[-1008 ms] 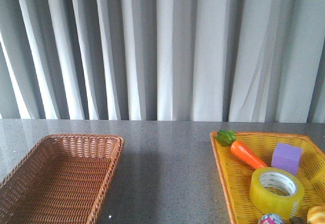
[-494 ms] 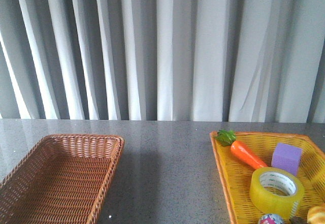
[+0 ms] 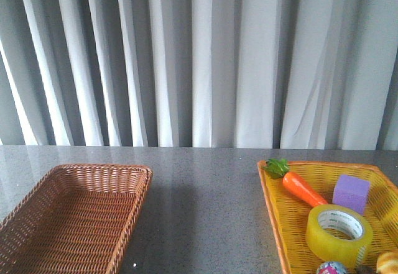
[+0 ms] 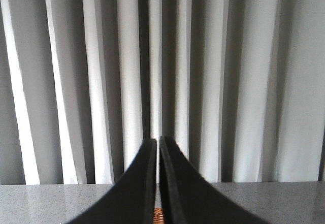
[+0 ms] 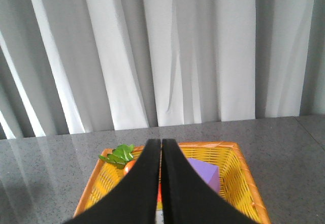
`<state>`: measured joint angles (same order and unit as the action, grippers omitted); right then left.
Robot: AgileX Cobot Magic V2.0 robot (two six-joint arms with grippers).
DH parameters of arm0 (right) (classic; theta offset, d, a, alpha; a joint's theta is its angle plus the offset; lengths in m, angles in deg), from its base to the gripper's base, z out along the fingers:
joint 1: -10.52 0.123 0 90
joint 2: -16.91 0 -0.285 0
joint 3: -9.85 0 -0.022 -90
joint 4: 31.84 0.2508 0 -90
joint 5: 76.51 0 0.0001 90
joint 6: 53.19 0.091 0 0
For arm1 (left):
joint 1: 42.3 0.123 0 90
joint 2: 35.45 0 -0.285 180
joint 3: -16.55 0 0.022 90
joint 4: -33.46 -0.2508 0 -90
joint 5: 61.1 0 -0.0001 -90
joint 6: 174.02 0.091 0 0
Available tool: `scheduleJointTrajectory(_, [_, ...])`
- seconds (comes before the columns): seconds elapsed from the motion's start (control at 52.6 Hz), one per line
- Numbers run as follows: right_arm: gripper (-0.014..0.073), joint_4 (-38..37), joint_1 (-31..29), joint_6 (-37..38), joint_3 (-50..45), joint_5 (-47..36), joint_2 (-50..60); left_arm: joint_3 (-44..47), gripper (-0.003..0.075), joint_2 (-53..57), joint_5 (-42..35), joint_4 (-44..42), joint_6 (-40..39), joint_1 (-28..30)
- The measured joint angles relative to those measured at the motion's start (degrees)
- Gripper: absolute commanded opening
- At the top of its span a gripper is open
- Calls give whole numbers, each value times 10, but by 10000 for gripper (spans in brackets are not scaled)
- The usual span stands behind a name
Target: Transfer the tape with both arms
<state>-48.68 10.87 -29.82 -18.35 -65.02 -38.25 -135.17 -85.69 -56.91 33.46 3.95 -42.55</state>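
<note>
Yellow tape [image 3: 339,235] only shows frontally.

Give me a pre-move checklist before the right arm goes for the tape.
1. Tape in the yellow basket, lying flat: ok.
2. Top of tape uncovered: ok.
3. Neighbours: purple block and carrot sit close by; clearance for fingers: cannot tell.
4. Right gripper open for the grasp: not ok, fingers shut.
5. Left gripper ready to receive: not ok, shut.
6. Brown basket has free space: ok.
</note>
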Motion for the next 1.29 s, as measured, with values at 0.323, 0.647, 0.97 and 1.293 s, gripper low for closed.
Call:
scheduleJointTrajectory(0.323, [190, -9, 0, -7, 0, 45, -8, -2, 190, -46, 91, 0, 0, -1])
scheduleJointTrajectory(0.647, [647, 29, 0, -12, 0, 78, -47, -52, 617, -90, 136, 69, -1, -1])
scheduleJointTrajectory(0.97, [601, 29, 0, -9, 20, 90, -73, -66, 588, -101, 135, 75, -1, -1])
scheduleJointTrajectory(1.293, [588, 57, 0, -106, 284, 384, -321, -66, 536, -102, 237, 75, -1, -1])
